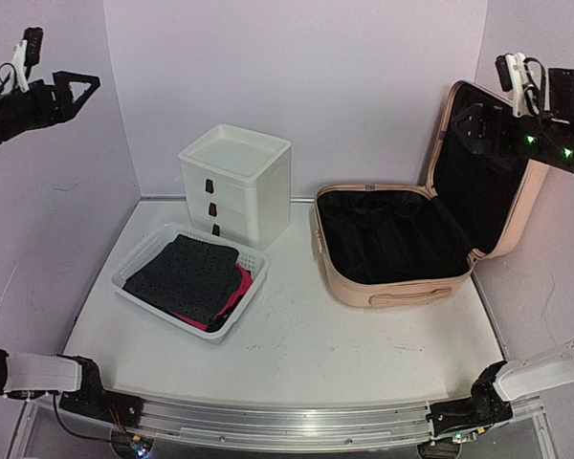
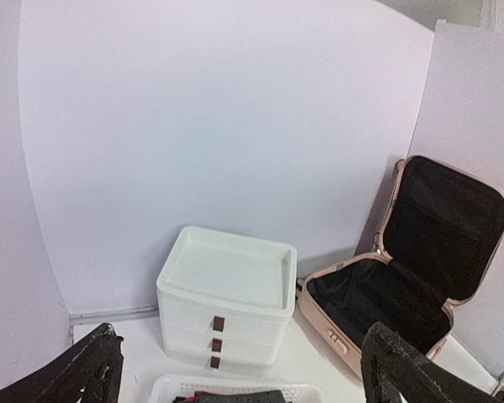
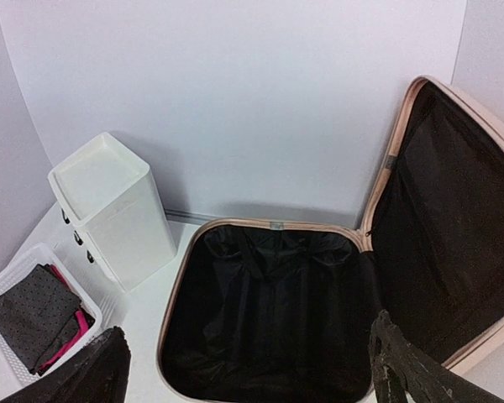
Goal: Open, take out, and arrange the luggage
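Observation:
The peach-pink luggage (image 1: pixel 392 287) lies open at the right of the table, its lid (image 1: pixel 488 182) standing up against the right wall. Only its black lining (image 3: pixel 269 311) shows inside. My left gripper (image 1: pixel 86 91) hangs high at the far left, well away from the luggage, and is open. In the left wrist view its fingers (image 2: pixel 97 365) stand wide apart with nothing between them. My right gripper (image 1: pixel 480 124) is raised in front of the lid's upper part, above the luggage. It is open too, and its fingertips (image 3: pixel 399 361) frame the open shell without touching it.
A white three-drawer box (image 1: pixel 237 182) stands at the back centre-left. In front of it a white mesh basket (image 1: pixel 145 297) holds black dotted and pink cloths (image 1: pixel 187 273). White walls close in the back and both sides.

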### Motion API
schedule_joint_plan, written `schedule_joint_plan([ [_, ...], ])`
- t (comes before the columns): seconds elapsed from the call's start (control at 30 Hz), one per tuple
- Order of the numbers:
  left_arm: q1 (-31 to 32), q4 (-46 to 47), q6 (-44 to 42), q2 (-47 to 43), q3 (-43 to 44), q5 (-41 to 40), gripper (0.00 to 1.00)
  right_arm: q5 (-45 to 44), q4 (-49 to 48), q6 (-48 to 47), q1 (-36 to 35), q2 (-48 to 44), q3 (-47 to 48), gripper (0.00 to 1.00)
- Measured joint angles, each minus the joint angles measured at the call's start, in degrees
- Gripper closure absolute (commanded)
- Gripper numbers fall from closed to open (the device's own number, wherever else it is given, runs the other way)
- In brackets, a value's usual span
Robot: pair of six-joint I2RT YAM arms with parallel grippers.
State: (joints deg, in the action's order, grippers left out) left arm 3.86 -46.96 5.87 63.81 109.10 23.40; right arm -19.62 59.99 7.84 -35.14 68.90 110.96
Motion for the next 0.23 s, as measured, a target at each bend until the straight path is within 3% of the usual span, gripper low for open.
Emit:
schedule_joint_plan([
  [0.23, 0.0, 5.4, 0.1, -6.7, -3.9, -0.1, 0.00, -0.6, -4.0, -3.5, 0.0, -4.9, -2.5, 0.02],
])
